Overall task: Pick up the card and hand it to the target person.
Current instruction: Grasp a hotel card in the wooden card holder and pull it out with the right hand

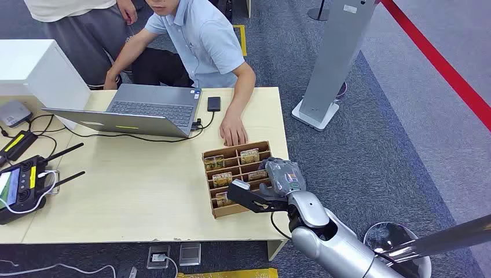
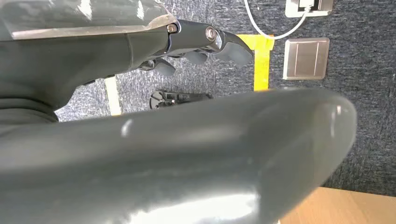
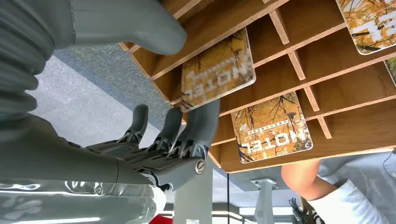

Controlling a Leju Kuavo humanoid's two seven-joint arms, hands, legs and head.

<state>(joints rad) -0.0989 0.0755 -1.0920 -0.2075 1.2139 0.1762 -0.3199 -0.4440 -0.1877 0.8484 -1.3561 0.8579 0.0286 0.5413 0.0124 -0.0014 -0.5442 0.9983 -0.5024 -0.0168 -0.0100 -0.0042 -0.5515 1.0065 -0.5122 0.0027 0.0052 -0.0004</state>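
Silver arm [image 1: 339, 243], grey ribbed wrist, dark-fingered robot hand [image 1: 282, 178].

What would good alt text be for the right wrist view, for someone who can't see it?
The robot's right hand reaches at a hotel card in a wooden compartment tray, fingertips touching the card's edge. Another hotel card lies in a neighbouring compartment, and a person's forearm shows beyond the tray.

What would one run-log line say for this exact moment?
stage: reaching for card | right hand: over wooden rack, fingers touching a hotel card | left hand: holds nothing | person's hand: resting beside rack
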